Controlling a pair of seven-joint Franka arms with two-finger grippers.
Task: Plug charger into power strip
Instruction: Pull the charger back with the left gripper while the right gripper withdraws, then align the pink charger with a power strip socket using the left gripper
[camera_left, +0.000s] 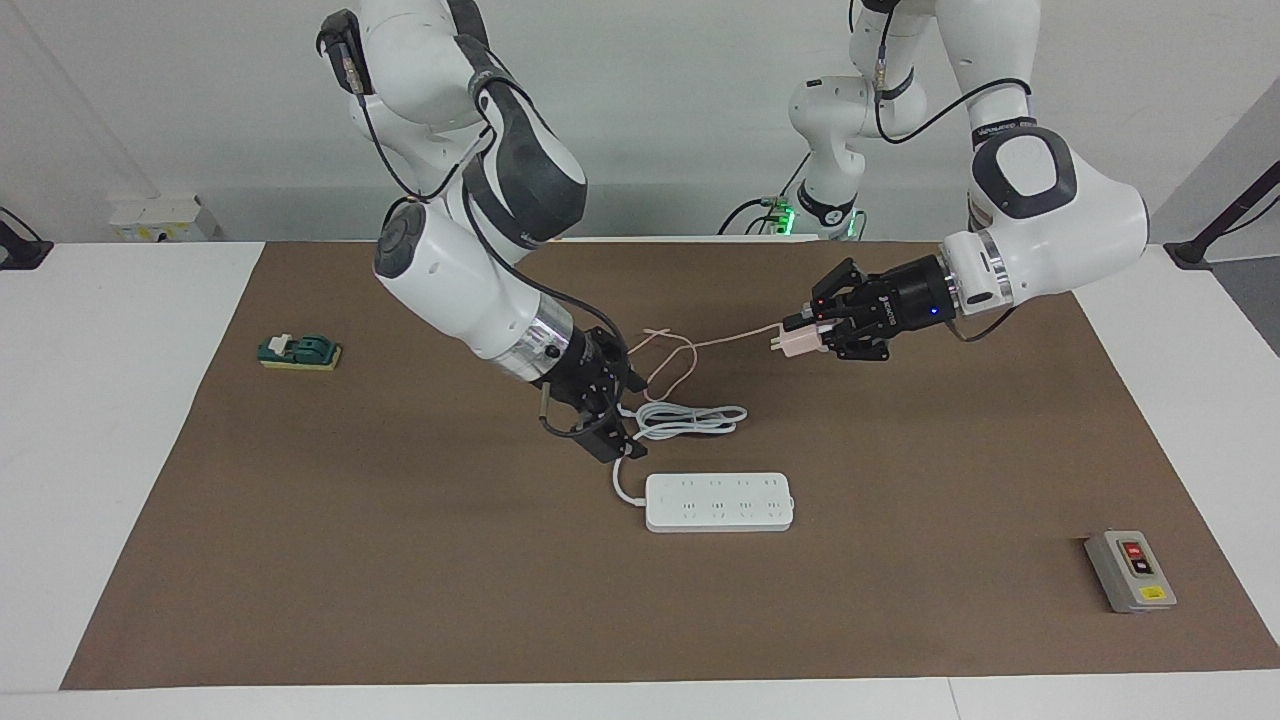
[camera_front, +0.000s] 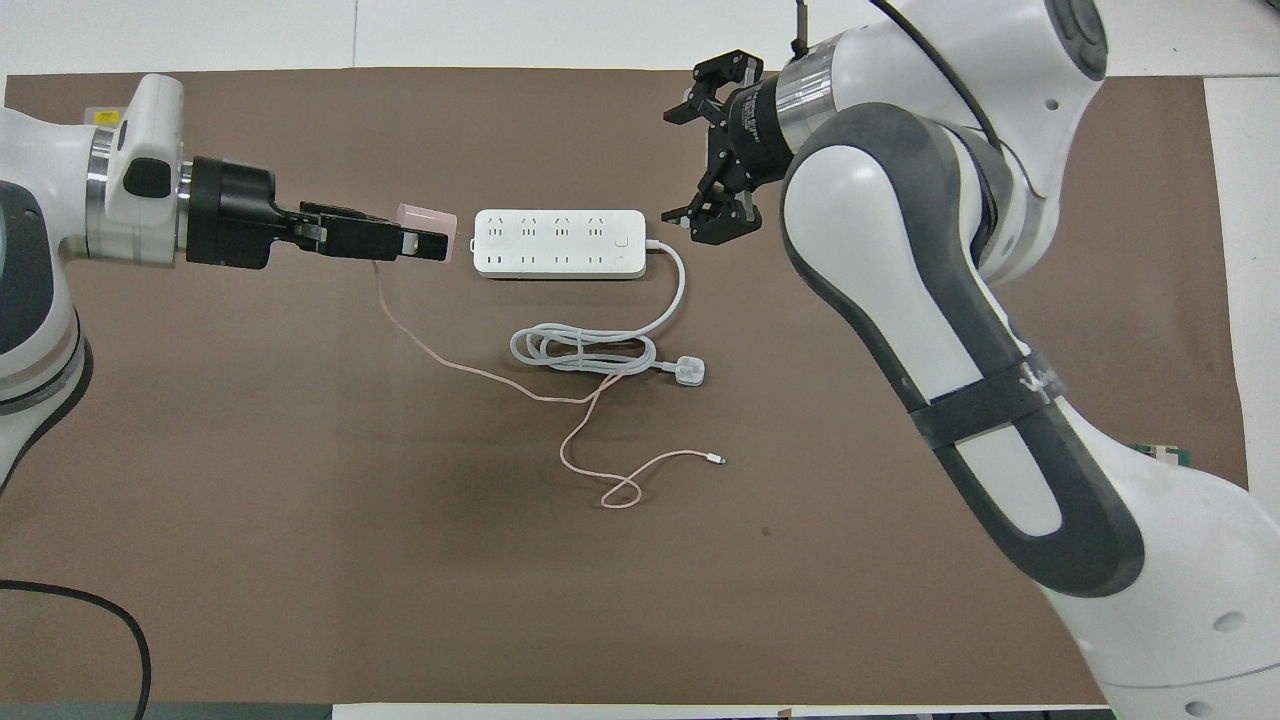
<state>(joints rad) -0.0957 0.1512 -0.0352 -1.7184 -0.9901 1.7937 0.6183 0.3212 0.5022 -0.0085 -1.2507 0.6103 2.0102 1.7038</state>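
We see the left claw (camera_left: 800, 338) clenched on the charger (camera_left: 797, 343), held up in the air over the brown mat (camera_left: 400, 560) toward the left arm's end of the desk (camera_left: 120, 420), prongs pointing toward the right arm's side. Its thin pink cable (camera_front: 480, 372) trails down from the cube and across the mat, crossing the strip's coiled white cord (camera_front: 580, 350) and ending in a loose loop closer to the robots' edge. The power strip (camera_left: 719, 501) lies flat around the middle of the mat, sockets up, with nothing plugged in. Its white three-pin plug (camera_front: 690, 371) lies by the coil. The right claw (camera_left: 590, 425) is released, fingers spread, holding nothing, hanging high over the mat just beside the strip's cord end. A grey button box (camera_left: 1130, 570) sits near the corner at the left arm's end, farthest from the robots; a small green block (camera_left: 299, 351) sits toward the right arm's end.
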